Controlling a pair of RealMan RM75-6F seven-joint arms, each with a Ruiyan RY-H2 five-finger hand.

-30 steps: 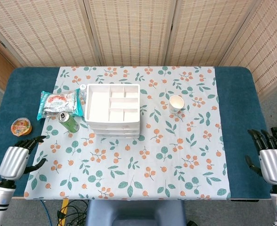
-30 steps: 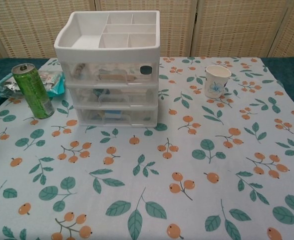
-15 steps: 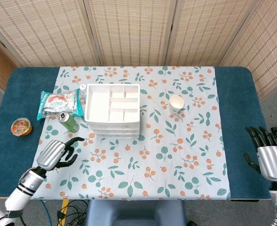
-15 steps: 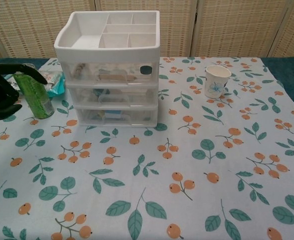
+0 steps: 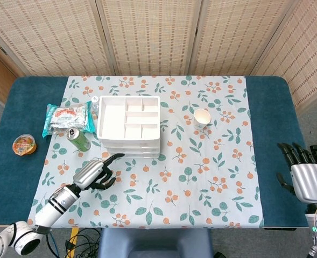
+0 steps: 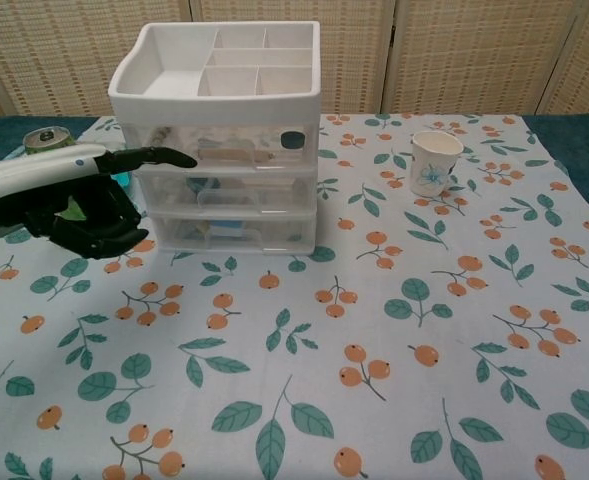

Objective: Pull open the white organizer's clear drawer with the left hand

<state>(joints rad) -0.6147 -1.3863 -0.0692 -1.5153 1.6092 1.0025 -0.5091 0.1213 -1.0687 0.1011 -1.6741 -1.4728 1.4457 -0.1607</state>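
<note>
White organizer [image 5: 128, 126] sits left of centre on the floral cloth [image 5: 201, 183] over the blue bench [image 5: 271, 123], open divided tray on top, 3 clear drawers stacked under it, all pushed in flush. Top clear drawer [image 6: 224, 148] shows some contents through the front; can't make out what they are. Left hand [image 5: 96, 172] is in front of the organizer, low on its left side, holding nothing: 1 finger stretched toward the drawer fronts, the rest loosely curled. In the chest view that left hand [image 6: 74, 200] has the extended fingertip level with the top drawer's left front edge; contact or just short of it, can't tell. Right hand [image 5: 303, 174] hangs at the bench's right edge, well apart from everything, fingers spread and empty. Green can [image 5: 78, 138] stands just left of the organizer, partly hidden behind the left hand in the chest view. Snack bag [image 5: 67, 118] lies behind the can. Paper cup [image 5: 202, 117] stands upright right of the organizer. Small jelly cup [image 5: 25, 144] sits on the bare bench at far left.
</note>
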